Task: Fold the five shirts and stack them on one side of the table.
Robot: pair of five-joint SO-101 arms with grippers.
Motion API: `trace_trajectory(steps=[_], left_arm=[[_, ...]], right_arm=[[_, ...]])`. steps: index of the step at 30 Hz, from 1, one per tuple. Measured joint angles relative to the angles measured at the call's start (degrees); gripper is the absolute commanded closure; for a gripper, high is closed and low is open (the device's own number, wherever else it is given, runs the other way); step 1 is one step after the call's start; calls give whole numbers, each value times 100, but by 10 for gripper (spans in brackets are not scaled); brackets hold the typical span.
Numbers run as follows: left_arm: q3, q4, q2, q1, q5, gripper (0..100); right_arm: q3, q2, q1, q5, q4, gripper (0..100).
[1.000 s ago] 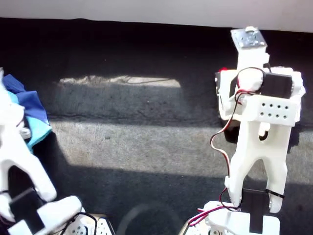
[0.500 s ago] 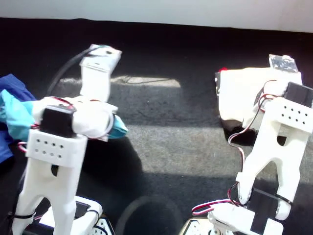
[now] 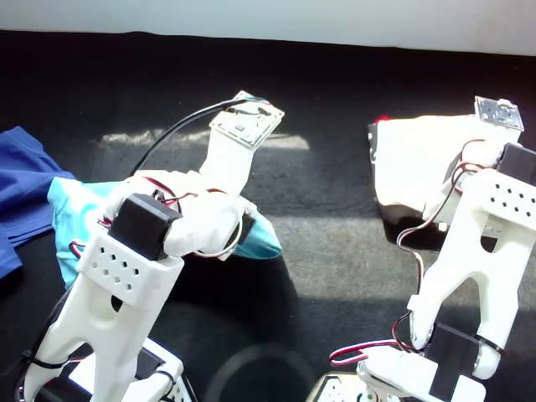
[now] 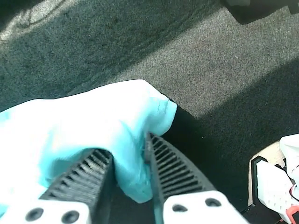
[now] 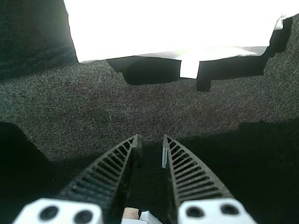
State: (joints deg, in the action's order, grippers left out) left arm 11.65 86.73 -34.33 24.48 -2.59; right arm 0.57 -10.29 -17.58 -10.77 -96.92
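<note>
Left end effector [image 4: 126, 148] clamps turquoise shirt [image 4: 93, 119], table's [image 3: 335, 251] 9 o'clock side. Right end effector [image 5: 150, 138] slightly parted, empty; white shirt [image 5: 173, 28] at 3 o'clock.

Turquoise shirt [image 4: 103, 116], perhaps white stack [image 3: 412, 167]

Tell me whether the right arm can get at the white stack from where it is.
Probably yes. The right gripper is empty and points at the white stack, with bare mat between them. The left gripper, shut on the teal shirt, is off on the other side.
</note>
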Motion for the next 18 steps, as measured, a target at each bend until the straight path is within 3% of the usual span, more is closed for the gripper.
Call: trace_trajectory(steps=[3,7,13,18], left_arm=[[0,0,-35,-193,0,769],[0,18,-44,-993,0,769],[0,527,-44,-2787,-325,769],[0,580,-44,-4264,-888,769]], right_arm=[[0,0,9,0,0,922],[0,0,193,18,0,922],[0,0,712,18,0,922],[0,0,1574,26,202,922]])
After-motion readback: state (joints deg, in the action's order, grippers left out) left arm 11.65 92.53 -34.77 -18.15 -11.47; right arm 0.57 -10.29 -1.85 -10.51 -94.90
